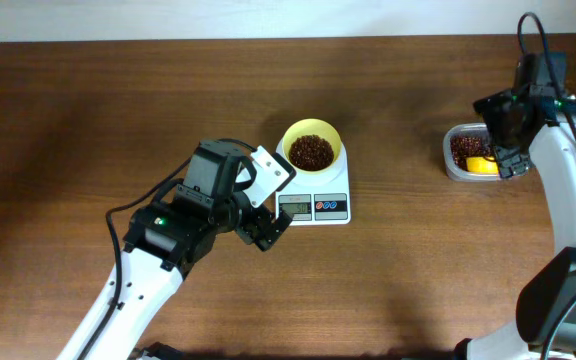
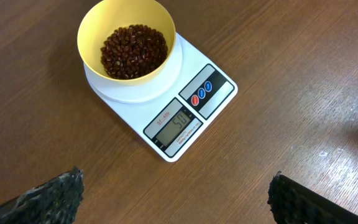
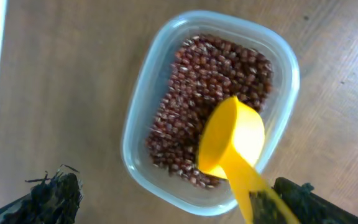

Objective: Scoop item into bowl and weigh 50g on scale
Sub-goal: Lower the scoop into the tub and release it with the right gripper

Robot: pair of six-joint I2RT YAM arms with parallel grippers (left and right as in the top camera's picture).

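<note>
Dark brown wooden table (image 1: 88, 120), seen from above, with a pale strip of wall (image 1: 268, 18) along its far edge.

Centre: the white rectangular scale (image 2: 219, 93) lies flat on the wood. The pale yellow bowl (image 2: 89, 36) stands upright on its round weighing platform. The bowl holds a loose heap of small reddish-brown beans (image 2: 133, 51), which covers the bottom and leaves the upper wall bare. Beside the bowl, on the face of the scale, are the grey display (image 2: 180, 121) and the red and blue buttons (image 2: 202, 92). The display's digits look like 50 but are small.

Left: the left gripper (image 2: 176, 193) hangs over the table just in front of the scale, touching neither scale nor bowl. Its two dark fingers (image 2: 55, 196) are spread wide, with bare wood between them.

Right: a clear rounded-rectangular container (image 3: 131, 134) sits well apart from the scale, near the table's right edge, and holds more of the same beans. A bright yellow scoop (image 3: 235, 134) rests in it, cup on the beans and handle slanting over the container's right rim. The right gripper (image 3: 173, 196) hovers above the container with its fingers released and wide apart. The handle runs just beside one finger and is not clamped between the two.
</note>
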